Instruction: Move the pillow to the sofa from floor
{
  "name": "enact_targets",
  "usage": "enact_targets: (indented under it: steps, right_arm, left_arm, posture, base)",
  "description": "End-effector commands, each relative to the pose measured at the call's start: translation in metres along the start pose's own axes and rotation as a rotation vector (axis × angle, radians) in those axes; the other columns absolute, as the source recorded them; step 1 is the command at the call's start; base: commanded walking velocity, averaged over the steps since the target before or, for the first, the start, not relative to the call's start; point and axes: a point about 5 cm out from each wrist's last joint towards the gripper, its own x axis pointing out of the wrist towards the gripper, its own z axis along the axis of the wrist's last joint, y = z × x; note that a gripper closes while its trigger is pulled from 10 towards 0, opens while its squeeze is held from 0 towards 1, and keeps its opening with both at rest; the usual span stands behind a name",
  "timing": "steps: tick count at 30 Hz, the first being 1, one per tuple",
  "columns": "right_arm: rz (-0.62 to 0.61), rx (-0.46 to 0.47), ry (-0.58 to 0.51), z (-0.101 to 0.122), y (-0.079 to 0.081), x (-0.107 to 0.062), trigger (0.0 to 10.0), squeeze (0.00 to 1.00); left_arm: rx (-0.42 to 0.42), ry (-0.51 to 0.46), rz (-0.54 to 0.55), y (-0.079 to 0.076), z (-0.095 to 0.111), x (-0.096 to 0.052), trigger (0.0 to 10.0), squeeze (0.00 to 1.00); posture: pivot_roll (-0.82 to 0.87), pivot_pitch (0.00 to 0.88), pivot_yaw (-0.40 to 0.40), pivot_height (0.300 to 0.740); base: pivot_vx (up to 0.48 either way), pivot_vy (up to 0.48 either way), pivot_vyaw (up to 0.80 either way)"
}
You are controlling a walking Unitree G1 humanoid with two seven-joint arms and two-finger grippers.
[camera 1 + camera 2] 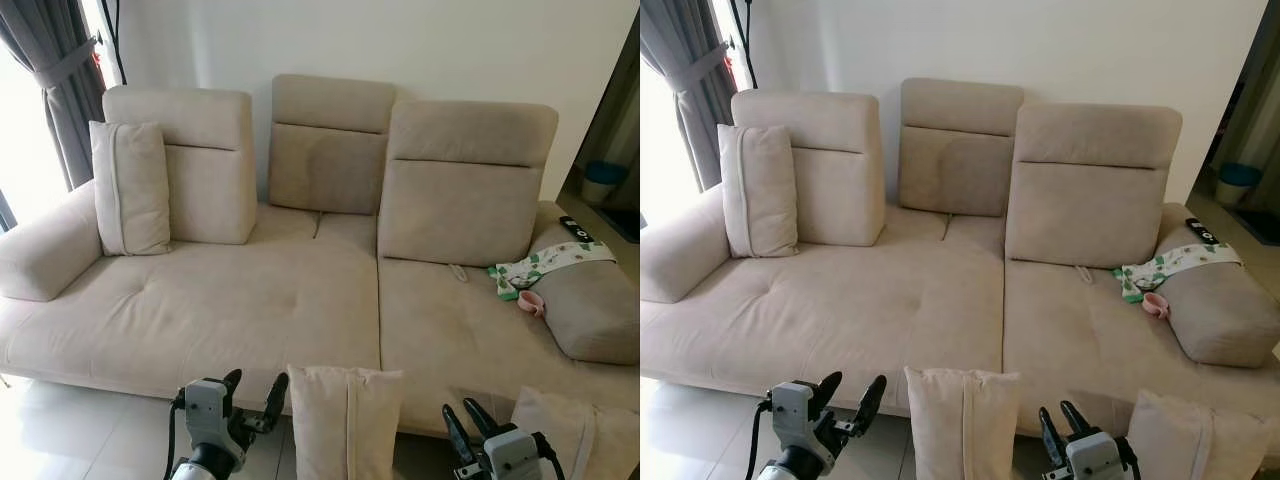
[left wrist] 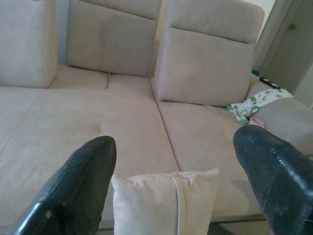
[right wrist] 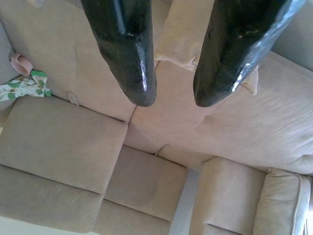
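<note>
From the left eye view, a wide beige fabric sofa [image 1: 250,300] runs across the room, and a beige square pillow with a centre seam [image 1: 345,420] stands upright on the pale tiled floor [image 1: 90,430] against the sofa's front edge, between the two arms. The left claw [image 1: 253,392] sits just to the pillow's left, its black fingers spread apart; the right claw [image 1: 468,420] is low on the pillow's right, fingers close together. A second beige pillow [image 1: 575,435] stands further right, and a third beige cushion [image 1: 130,187] leans upright on the seat at the left end. In the right eye view a green-and-white patterned cloth [image 1: 1165,268] lies on the right armrest, a small pink object [image 1: 1155,305] — perhaps a cup — just beside it. The left wrist view frames the floor pillow between wide fingers, untouched. The right wrist view shows narrow-set fingers [image 3: 127,49] — nothing between them — with the sofa beyond.
</note>
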Motion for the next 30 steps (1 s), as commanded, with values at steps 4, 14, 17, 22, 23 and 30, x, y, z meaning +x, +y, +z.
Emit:
enact_targets:
  steps: [4, 14, 17, 22, 23, 30]
  right_arm:
    - [-0.001, 0.009, 0.029, -0.0042, 0.0012, 0.0001, 10.0, 0.00]
    - [-0.001, 0.001, 0.035, -0.0072, 0.0026, 0.0021, 10.0, 0.00]
    - [-0.002, 0.002, 0.039, -0.0086, 0.0030, 0.0026, 10.0, 0.00]
    - [-0.005, 0.009, 0.045, -0.0118, 0.0037, 0.0032, 10.0, 0.00]
    - [-0.005, 0.010, 0.045, -0.0123, 0.0040, 0.0031, 10.0, 0.00]
    - [-0.003, 0.010, 0.046, -0.0131, 0.0052, 0.0028, 10.0, 0.00]
  left_arm:
    - [0.003, 0.021, -0.008, -0.0025, -0.0015, -0.0009, 10.0, 0.00]
    - [-0.002, 0.022, -0.023, -0.0041, 0.0013, 0.0010, 10.0, 0.00]
    - [0.000, 0.027, -0.026, -0.0048, 0.0013, 0.0017, 10.0, 0.00]
    - [-0.002, 0.026, -0.036, -0.0067, 0.0020, 0.0036, 10.0, 0.00]
    - [-0.002, 0.026, -0.037, -0.0070, 0.0020, 0.0036, 10.0, 0.00]
    - [-0.002, 0.029, -0.044, -0.0080, 0.0019, 0.0041, 10.0, 0.00]
  posture:
    - [0.20, 0.000, 0.006, 0.736]
    - [0.20, 0.000, 0.008, 0.736]
    - [0.20, 0.000, 0.008, 0.736]
    - [0.19, 0.000, 0.009, 0.736]
    - [0.19, 0.000, 0.013, 0.736]
    - [0.19, 0.000, 0.014, 0.736]
  base:
    - [0.000, 0.000, 0.00]
    - [0.000, 0.000, 0.00]
    - [0.000, 0.000, 0.00]
    - [0.203, 0.000, 0.00]
    - [0.285, 0.000, 0.00]
    - [0.296, 0.000, 0.00]
